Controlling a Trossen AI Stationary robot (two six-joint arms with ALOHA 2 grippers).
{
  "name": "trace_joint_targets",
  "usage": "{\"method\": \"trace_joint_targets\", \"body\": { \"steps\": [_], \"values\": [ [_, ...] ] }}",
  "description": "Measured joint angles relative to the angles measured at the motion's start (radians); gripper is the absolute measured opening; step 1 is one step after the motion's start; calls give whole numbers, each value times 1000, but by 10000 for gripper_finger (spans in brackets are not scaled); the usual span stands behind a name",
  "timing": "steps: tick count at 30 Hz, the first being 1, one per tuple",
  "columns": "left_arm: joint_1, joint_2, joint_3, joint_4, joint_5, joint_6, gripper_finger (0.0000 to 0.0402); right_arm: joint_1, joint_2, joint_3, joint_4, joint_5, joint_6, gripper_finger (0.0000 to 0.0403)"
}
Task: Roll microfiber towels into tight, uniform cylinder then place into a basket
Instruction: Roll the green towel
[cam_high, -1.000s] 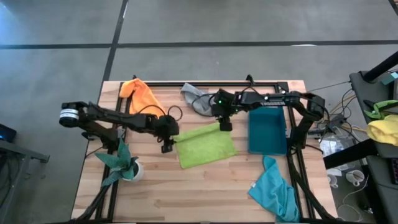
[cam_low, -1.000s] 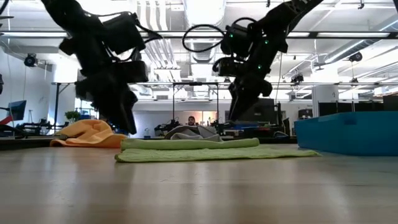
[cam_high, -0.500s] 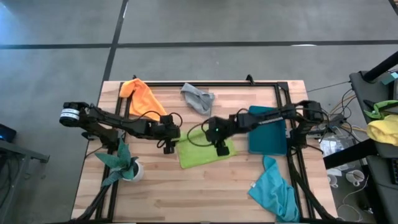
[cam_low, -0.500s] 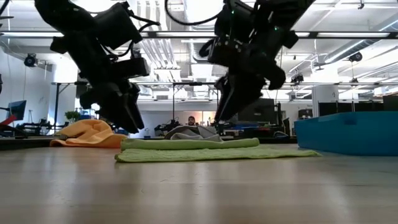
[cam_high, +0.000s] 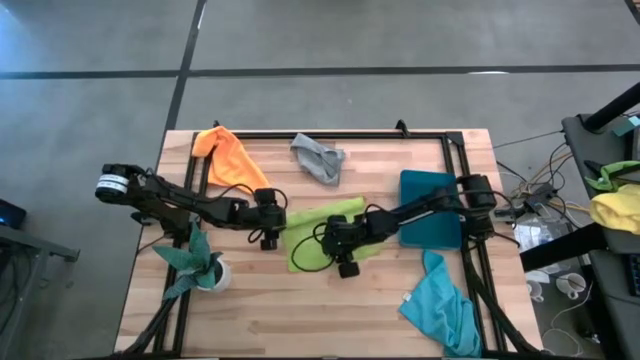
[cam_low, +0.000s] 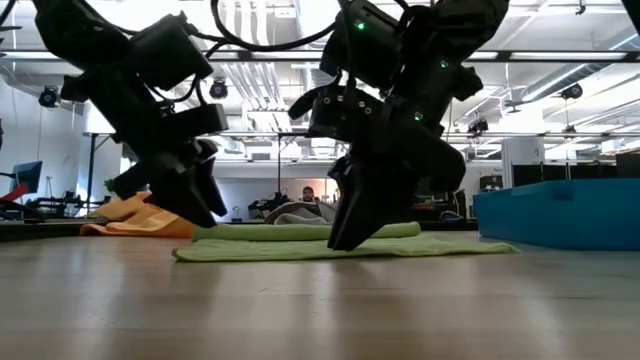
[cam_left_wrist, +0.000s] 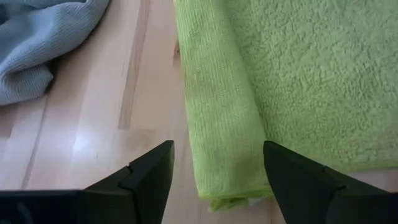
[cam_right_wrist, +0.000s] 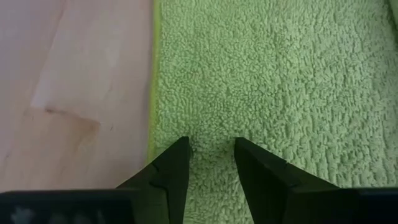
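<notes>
Down at the near right corner of the table (cam_high: 300, 320) the turquoise towel (cam_high: 438, 308) sits crumpled, untouched. Mid-table is where the work is: the lime green towel (cam_high: 318, 232) lies mostly flat, its far edge already folded over into a first turn. The right pincer (cam_high: 346, 264) is low over the towel's near edge, fingers slightly apart with nothing pinched between them. The left pincer (cam_high: 266, 237) sits at the left end of the rolled far edge, spread wide, straddling it but not clamped.

So I'd say the rolling is barely started. Next move probably needs both to bite that folded edge and turn it toward the near side evenly, or the roll goes lopsided.

Just right is the basket (cam_high: 430, 208), apparently empty. At the far side the grey towel (cam_high: 319, 158) and orange towel (cam_high: 228, 152) wait.
</notes>
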Motion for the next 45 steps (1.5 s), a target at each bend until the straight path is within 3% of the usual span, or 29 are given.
{"method": "trace_joint_targets", "body": {
  "steps": [7, 17, 29, 45],
  "values": [
    [-15, 3, -5, 16, 39, 0, 231, -2, 4, 4, -2, -1, 5, 125],
    [-12, 131, 12, 72, -102, 49, 231, -1, 3, 4, -1, -13, 15, 119],
    [27, 103, -4, 50, -134, 53, 231, 20, 3, 3, -12, -60, 4, 111],
    [28, 71, 14, 46, -103, 76, 231, 21, -26, 51, -28, -38, -3, 110]
  ]
}}
